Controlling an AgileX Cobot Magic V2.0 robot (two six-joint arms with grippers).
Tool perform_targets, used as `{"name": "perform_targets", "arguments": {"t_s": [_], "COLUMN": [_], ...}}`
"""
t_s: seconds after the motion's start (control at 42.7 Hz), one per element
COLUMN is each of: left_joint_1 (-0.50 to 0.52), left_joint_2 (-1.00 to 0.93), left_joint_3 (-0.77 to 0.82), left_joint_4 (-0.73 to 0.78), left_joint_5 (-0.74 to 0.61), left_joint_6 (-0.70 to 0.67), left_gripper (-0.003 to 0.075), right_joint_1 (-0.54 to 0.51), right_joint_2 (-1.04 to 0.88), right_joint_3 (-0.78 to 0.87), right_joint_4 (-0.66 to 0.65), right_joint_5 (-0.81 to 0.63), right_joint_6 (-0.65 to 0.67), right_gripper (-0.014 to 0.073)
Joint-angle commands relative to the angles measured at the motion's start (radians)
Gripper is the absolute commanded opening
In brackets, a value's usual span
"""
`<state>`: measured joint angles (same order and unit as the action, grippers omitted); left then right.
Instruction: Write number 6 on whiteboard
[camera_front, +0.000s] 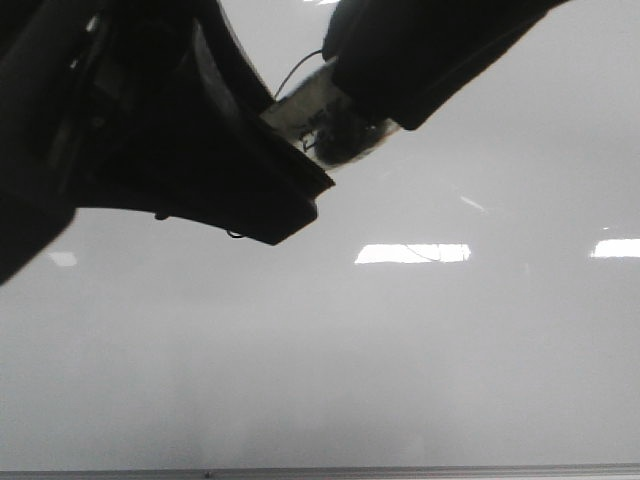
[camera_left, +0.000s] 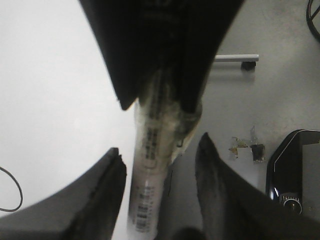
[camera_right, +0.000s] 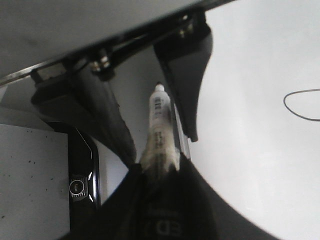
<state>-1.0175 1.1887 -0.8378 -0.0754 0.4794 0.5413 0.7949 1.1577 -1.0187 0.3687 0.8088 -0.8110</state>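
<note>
The whiteboard (camera_front: 420, 360) fills the front view, pale and glossy. My right gripper (camera_right: 160, 167) is shut on a white marker (camera_right: 159, 125) wrapped in tape at the grip. It holds the marker between the open fingers (camera_right: 182, 75) of my left gripper (camera_left: 160, 142). In the left wrist view the marker (camera_left: 149, 170) stands between the two fingers, closer to one, with a gap to the other. Both arms meet at the top of the front view around the marker (camera_front: 305, 100). Of the number 6, only a thin black curve (camera_right: 300, 107) shows, also in the left wrist view (camera_left: 14, 194).
A black device with a round dial (camera_right: 79, 186) lies beside the board, also in the left wrist view (camera_left: 295, 175). A grey bar (camera_left: 235, 58) and tape scraps (camera_left: 245, 145) lie off the board. Bright reflections (camera_front: 412, 253) sit mid-board. The frame edge (camera_front: 320, 472) runs along the bottom.
</note>
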Motion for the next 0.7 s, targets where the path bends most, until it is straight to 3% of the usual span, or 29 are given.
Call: {"name": "perform_targets", "arguments": {"t_s": [0.0,0.258,0.328,0.516,0.68], "left_joint_1": [-0.015,-0.028,-0.028,-0.024,0.038], "left_joint_2": [-0.019,-0.019,-0.019,-0.019,-0.021], "left_joint_3": [-0.034,-0.034,-0.034,-0.034,-0.034], "left_joint_4": [-0.003,-0.001,0.003,0.027,0.031], "left_joint_5": [-0.056,-0.056,-0.054,-0.020,0.021], "left_joint_6": [-0.003,-0.003,-0.003,-0.003,-0.011], "left_gripper": [0.0238,0.0124,0.0081,0.0018,0.0018], "right_joint_1": [0.002,0.002,0.002,-0.007,-0.086], "right_joint_2": [-0.026,-0.022,-0.022,-0.036,-0.107], "right_joint_3": [-0.024,-0.024,-0.024,-0.024,0.005], "right_joint_4": [0.026,0.026,0.026,-0.011,-0.086], "right_joint_5": [-0.052,-0.058,-0.069,-0.070,-0.069], "right_joint_6": [-0.013,-0.013,-0.013,0.039,0.188], "right_gripper": [-0.0060,-0.0023,0.0067,0.0438,0.0463]}}
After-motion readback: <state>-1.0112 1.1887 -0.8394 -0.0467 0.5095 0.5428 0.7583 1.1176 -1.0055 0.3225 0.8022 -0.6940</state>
